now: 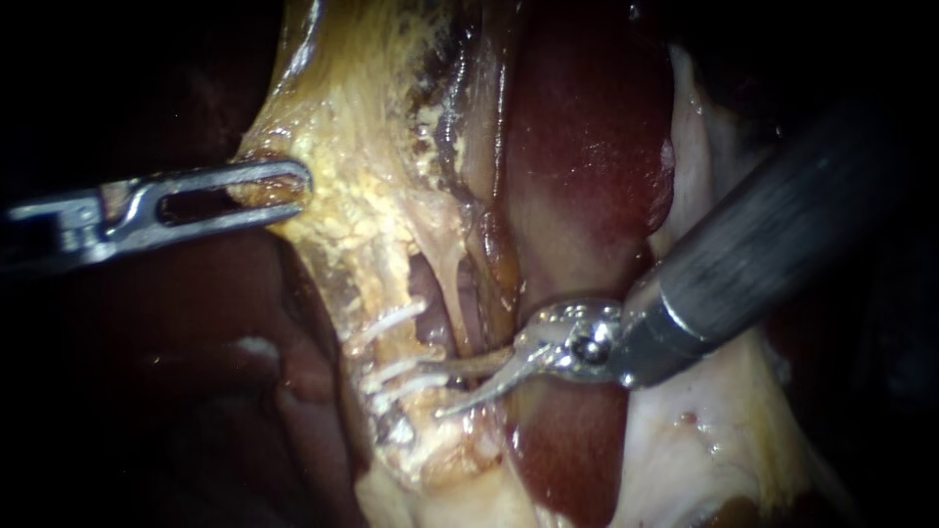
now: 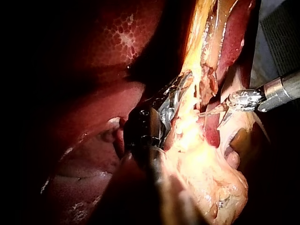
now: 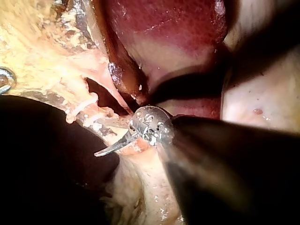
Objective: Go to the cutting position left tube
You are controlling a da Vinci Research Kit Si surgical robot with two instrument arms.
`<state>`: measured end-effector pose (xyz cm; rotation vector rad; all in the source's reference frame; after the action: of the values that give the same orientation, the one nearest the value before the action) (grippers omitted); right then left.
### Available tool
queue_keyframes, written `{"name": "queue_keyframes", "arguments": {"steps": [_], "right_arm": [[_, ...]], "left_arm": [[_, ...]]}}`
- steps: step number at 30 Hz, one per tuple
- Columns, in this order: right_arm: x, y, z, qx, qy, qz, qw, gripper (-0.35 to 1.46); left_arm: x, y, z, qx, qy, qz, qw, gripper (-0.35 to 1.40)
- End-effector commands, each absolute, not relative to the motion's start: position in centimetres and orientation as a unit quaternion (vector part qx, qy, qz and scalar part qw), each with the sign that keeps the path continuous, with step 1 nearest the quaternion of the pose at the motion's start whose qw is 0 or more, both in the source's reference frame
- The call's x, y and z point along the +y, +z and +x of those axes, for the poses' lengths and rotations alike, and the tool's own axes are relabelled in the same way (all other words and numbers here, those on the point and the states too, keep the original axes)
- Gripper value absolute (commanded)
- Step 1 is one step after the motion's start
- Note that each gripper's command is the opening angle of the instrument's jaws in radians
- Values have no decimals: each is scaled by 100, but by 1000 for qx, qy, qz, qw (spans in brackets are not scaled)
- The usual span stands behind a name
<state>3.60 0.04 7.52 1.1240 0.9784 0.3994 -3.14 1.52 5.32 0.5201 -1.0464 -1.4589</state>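
In the endoscope view a yellowish tube (image 1: 377, 337) runs down at the left of a small window in the tissue. It carries three white clips (image 1: 393, 318) set one below another. My right instrument (image 1: 435, 388) comes in from the right with two thin curved blades. They stand open, with their tips beside the lower clips (image 1: 406, 381). A thinner strand (image 1: 458, 303) runs down the window's right side. My left instrument (image 1: 293, 186) is shut on the yellow gallbladder tissue (image 1: 362, 147) and holds it taut. The right wrist view shows the blades (image 3: 108, 143) next to the clips (image 3: 82, 108).
Dark red liver (image 1: 577, 147) lies behind and to the right of the tubes. Pale tissue (image 1: 704, 430) sits under my right instrument's shaft. In the left wrist view my left instrument (image 2: 180, 86) grips the yellow tissue, with my right instrument (image 2: 211, 119) beyond it.
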Motion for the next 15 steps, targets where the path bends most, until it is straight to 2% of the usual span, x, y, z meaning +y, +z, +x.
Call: {"name": "queue_keyframes", "arguments": {"steps": [1,10,15], "right_arm": [[4,754,360,439,181,505,720,108],[17,775,358,424,187,480,745,108],[22,785,362,425,193,475,746,108]], "left_arm": [[152,531,-314,-450,-628,223,594,-35],[151,526,-315,-451,-629,222,593,-35],[150,524,-315,-452,-630,222,592,-35]]}}
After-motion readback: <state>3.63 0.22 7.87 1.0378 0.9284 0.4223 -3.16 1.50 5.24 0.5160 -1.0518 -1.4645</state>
